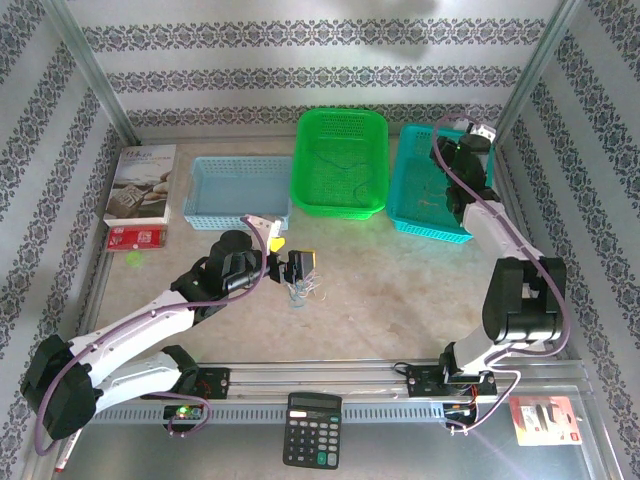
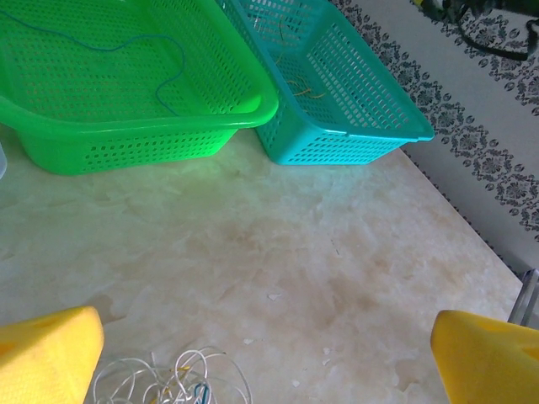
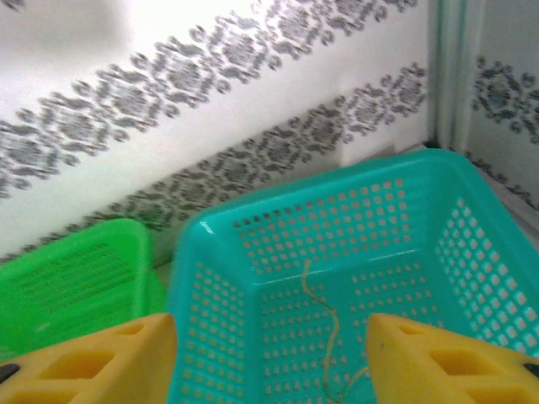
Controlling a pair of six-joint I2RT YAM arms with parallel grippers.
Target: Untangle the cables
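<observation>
Worktop [image 1: 400,290]: green basket [image 1: 340,208] mid-back, teal basket [image 1: 430,230] right beside it on R, lt-blue basket [image 1: 235,215] on L. L claw [image 2: 269,362] well above worktop centre, jaws wide open, empty. R claw [image 3: 269,362] over teal basket, jaws apart, nothing gripped. Cable bundle [image 1: 303,290]: white/tan/blue tangle flat on worktop, under L claw, nearer one finger. Single blue wire [image 2: 160,59] loose in green basket. Single tan wire [image 3: 324,337] in teal basket, below R claw.

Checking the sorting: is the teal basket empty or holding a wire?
Not empty: a yellowish-tan wire lies inside the teal basket, visible against its perforated floor.
</observation>
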